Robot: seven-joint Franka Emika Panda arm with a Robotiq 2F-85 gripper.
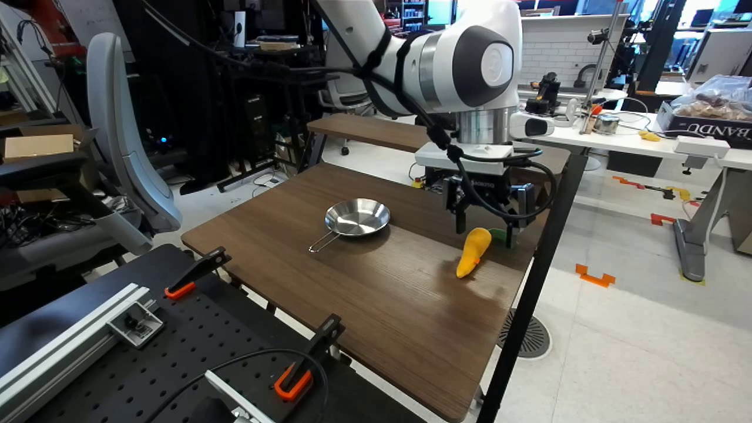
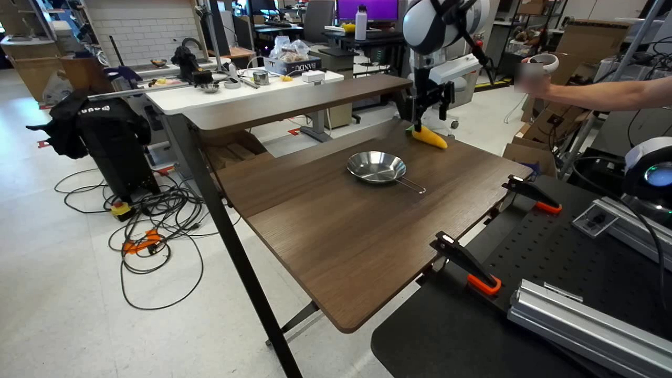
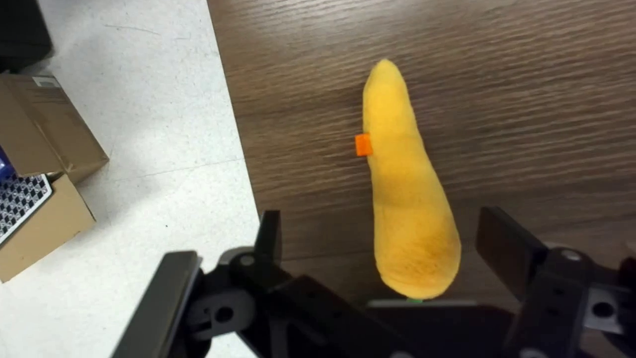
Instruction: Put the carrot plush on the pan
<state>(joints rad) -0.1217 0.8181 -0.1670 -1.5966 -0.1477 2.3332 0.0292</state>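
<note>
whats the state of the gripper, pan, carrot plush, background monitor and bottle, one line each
gripper: open, holding nothing
pan: upright on the table, nothing in it
carrot plush: lying on the table, off the pan, not gripped
monitor: on, showing purple
bottle: standing upright

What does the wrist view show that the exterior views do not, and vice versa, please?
Only the wrist view shows the black-and-white patterned panel. Only the exterior views show the pan and the orange-and-black clamps. Both share the brown table, the carrot plush lying on it, and the open end effector.
</note>
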